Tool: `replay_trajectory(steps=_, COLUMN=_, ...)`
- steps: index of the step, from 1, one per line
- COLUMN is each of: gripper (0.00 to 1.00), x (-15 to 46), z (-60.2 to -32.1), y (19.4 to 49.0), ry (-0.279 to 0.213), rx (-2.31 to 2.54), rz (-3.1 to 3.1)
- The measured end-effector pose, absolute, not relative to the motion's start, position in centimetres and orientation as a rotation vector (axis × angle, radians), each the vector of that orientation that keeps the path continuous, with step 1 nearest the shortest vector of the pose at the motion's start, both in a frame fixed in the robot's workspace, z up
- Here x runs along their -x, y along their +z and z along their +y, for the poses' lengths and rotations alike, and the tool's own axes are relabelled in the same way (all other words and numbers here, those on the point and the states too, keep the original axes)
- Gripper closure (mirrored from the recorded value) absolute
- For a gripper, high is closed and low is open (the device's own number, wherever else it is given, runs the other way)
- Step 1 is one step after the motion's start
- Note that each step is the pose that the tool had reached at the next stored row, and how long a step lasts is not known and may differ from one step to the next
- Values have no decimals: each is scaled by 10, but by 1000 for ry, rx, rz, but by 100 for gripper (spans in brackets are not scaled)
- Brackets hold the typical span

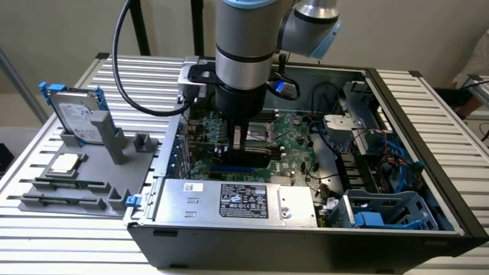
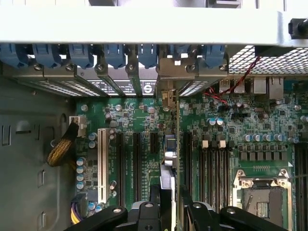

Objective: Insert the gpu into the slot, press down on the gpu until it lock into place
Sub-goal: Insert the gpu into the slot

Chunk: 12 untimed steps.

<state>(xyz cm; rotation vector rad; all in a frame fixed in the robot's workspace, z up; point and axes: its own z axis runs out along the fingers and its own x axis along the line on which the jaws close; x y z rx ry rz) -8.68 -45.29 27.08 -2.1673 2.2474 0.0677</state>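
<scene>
The silver power box (image 1: 237, 200) sits closest. Behind it, at twelve o'clock, the claw (image 1: 243, 148) is clamped on the gpu (image 1: 256, 156), holding it on edge so its contacts face the board (image 1: 298, 134). The blue slot (image 1: 231, 170) shows at the card's seven o'clock, so I'd say it isn't seated yet.

Wrist view. The gpu (image 2: 168, 154), a thin black card seen edge-on, is clamped between the black fingers (image 2: 154, 199) of the gripper (image 2: 169, 195), upright over the green motherboard (image 2: 144, 120). Its metal end bracket (image 2: 168, 79) is located ahead of the fingertips, at the row of blue plastic clips (image 2: 115, 55). A white connector slot (image 2: 102, 163) and a silver processor socket (image 2: 262, 192) are noted on opposite sides of the tool.
</scene>
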Motion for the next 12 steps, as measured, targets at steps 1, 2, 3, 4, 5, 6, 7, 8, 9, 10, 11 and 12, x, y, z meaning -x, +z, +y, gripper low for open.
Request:
replay_trajectory(steps=1, gripper=74, x=87, z=-453, y=271, ry=68, rx=2167, rz=2248)
replay_trajectory(steps=2, gripper=74, x=87, z=-453, y=270, ry=68, rx=2167, rz=2248)
replay_trajectory(steps=3, gripper=74, x=87, z=-453, y=270, ry=68, rx=2167, rz=2248)
replay_trajectory(steps=4, gripper=74, x=87, z=-453, y=269, ry=68, rx=2167, rz=2248)
replay_trajectory(steps=5, gripper=74, x=87, z=-453, y=269, ry=69, rx=2168, rz=2248)
replay_trajectory(steps=6, gripper=74, x=87, z=-453, y=268, ry=69, rx=2168, rz=2248)
replay_trajectory(steps=7, gripper=74, x=87, z=-453, y=268, ry=69, rx=2168, rz=2248)
replay_trajectory(steps=8, gripper=74, x=87, z=-453, y=267, ry=70, rx=2168, rz=2248)
replay_trajectory(steps=9, gripper=74, x=87, z=-453, y=267, ry=70, rx=2168, rz=2249)
replay_trajectory(steps=10, gripper=74, x=87, z=-453, y=266, ry=71, rx=2169, rz=2249)
replay_trajectory(steps=11, gripper=74, x=87, z=-453, y=266, ry=71, rx=2169, rz=2249)
replay_trajectory(steps=12, gripper=74, x=87, z=-453, y=266, ry=72, rx=2169, rz=2250)
